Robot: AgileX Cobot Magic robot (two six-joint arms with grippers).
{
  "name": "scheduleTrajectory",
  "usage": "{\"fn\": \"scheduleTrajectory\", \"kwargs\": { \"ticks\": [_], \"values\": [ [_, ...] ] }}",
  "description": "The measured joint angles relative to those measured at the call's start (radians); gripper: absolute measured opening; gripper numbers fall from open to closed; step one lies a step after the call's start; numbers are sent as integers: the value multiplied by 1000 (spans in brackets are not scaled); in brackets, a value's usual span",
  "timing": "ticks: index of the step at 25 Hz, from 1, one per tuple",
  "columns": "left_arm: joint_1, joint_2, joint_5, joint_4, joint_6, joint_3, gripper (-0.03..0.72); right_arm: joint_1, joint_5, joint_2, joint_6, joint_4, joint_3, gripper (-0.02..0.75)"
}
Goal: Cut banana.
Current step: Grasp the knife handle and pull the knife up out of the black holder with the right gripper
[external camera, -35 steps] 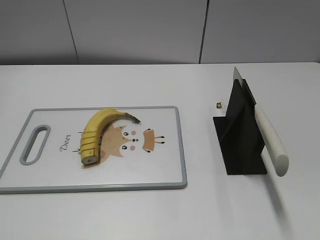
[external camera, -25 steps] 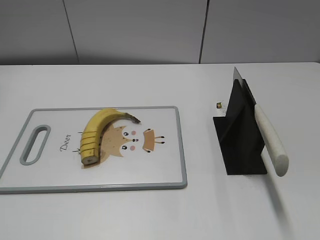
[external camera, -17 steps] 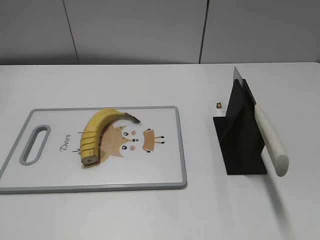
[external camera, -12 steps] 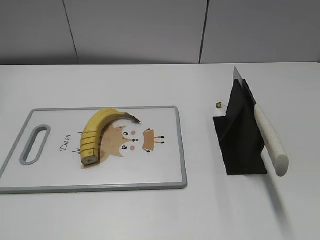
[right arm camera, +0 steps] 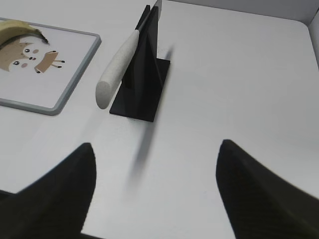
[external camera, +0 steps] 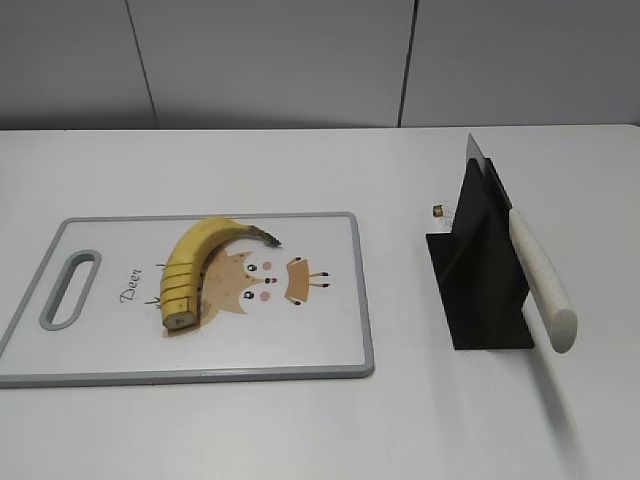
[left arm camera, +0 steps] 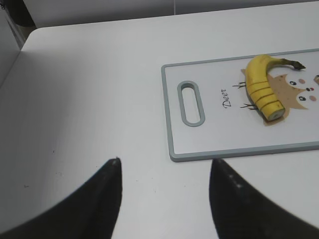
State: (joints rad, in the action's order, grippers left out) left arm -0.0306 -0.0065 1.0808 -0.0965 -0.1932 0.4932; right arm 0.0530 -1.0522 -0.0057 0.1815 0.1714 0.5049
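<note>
Well apart, banana (left arm camera: 263, 87) lies beyond left gripper (left arm camera: 164, 199).

The banana (external camera: 192, 268) is laid on the cutting board (external camera: 330, 350) at left; the knife (external camera: 538, 275) is held in the stand (external camera: 482, 270) at right.

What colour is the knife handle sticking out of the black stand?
Speckled off-white knife handle; clearest in the right wrist view.

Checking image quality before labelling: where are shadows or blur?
Exterior view: sharp, with a soft shadow beside the knife. Left wrist view: the left claw is dark and blurred, the banana crisp. Right wrist view: the right claw is blurred.
</note>
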Motion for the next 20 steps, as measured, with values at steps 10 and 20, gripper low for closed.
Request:
{"fn": "scheduleTrajectory", "kwargs": {
  "ticks": [10, 20],
  "values": [
    [0, 0, 0, 0, 0, 0, 543, 0, 0, 5, -16, 0, 0, 570],
    [0, 0, 0, 0, 0, 0, 543, 0, -73, 247, -105, 1, 135, 570]
  ]
}}
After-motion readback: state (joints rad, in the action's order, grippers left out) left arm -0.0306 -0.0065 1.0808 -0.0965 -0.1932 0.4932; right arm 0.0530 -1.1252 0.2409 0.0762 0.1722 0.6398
